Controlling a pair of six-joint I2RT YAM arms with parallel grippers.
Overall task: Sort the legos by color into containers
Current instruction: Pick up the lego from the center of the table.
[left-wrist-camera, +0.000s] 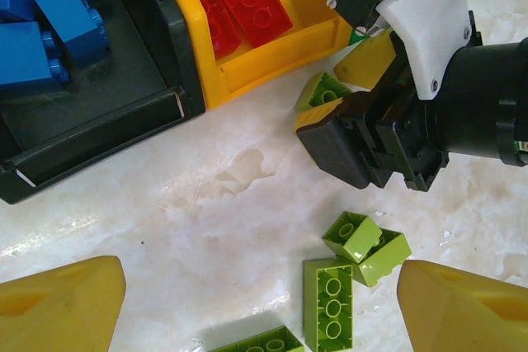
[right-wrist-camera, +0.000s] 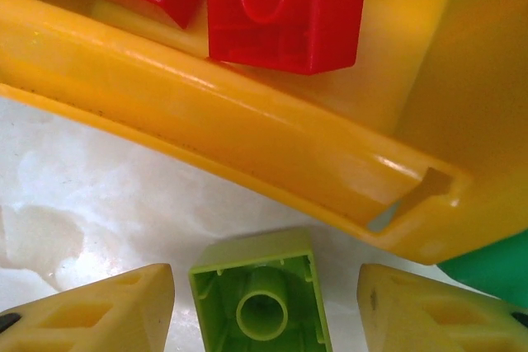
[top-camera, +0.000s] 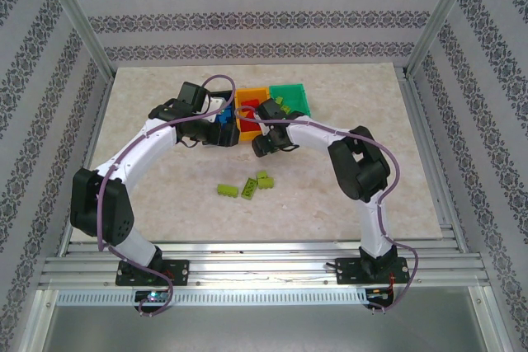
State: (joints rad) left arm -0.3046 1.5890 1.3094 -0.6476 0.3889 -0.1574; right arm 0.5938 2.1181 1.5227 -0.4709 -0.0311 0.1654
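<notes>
Mid-table, nearest the arms: loose lime green studded plastic bricks point(top-camera: 245, 186), unsorted. Left gripper point(left-wrist-camera: 260, 307) spread wide, empty, close to the right wrist; a clash between arms is possible. Right gripper point(right-wrist-camera: 264, 282) part open around one lime green brick point(left-wrist-camera: 320, 90) at the tips, just off the near wall of the orange-yellow plastic bin point(right-wrist-camera: 247, 146) of red bricks point(right-wrist-camera: 285, 10). If gripped shallowly, it may slip into that bin on the way to the green plastic bin point(top-camera: 293, 92) beyond, toward the table's far edge; fingers may catch the rim.
</notes>
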